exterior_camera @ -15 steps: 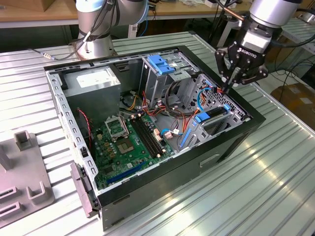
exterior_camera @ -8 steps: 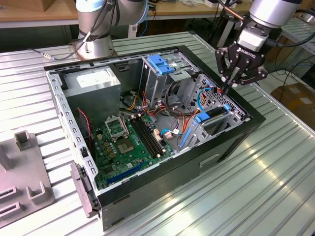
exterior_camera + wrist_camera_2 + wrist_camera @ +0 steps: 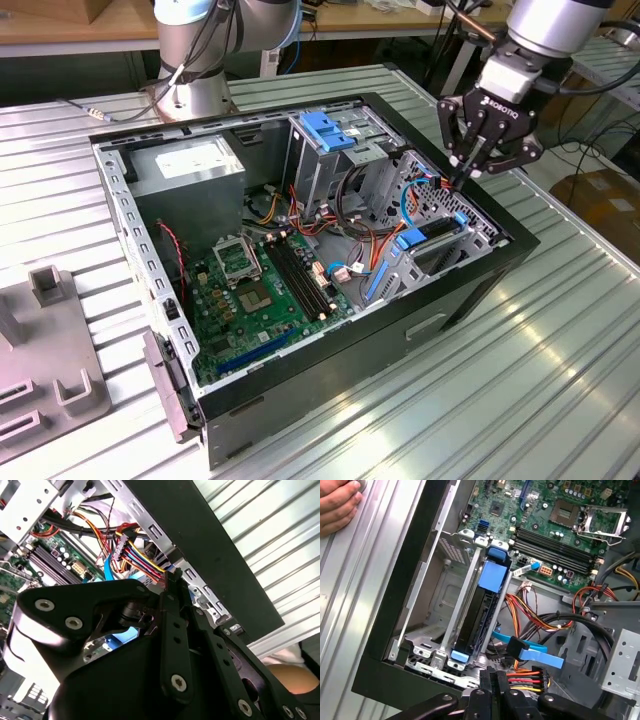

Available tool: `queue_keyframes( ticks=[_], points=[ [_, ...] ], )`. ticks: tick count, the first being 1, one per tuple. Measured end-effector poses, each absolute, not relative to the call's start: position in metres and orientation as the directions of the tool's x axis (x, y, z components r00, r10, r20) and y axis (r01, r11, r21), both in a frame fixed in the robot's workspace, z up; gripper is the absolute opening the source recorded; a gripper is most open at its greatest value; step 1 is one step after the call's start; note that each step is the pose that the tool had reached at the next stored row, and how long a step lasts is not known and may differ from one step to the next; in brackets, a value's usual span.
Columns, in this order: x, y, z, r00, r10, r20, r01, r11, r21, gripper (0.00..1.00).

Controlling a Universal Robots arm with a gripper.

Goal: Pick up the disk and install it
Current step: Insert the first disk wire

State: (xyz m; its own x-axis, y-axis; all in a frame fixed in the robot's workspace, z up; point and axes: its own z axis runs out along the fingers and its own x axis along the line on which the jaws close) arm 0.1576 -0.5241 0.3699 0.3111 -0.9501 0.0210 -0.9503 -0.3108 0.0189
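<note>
Open computer case [image 3: 300, 250] at centre of exterior view; disk [image 3: 432, 236] seated edge-on in its bay at 3 o'clock, gripper [image 3: 468, 172] poised just above at 2 o'clock, fingers pinched narrow, holding the power cables.

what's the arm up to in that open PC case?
The gripper hangs over the front corner of the open computer case, fingers closed together at the bundle of power cables. The disk with its blue carrier sits on edge in the drive bay below, so it looks already slotted in; whether it's fully seated can't be told. A person's hand rests on the table beside the case in the first wrist view.
</note>
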Motion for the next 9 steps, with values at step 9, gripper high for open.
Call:
queue_keyframes(
  ticks=[9],
  points=[
    [0.1567, -0.5241, 0.3683, 0.238, -0.971, 0.021, -0.971, -0.238, 0.019, 0.16]
  ],
)
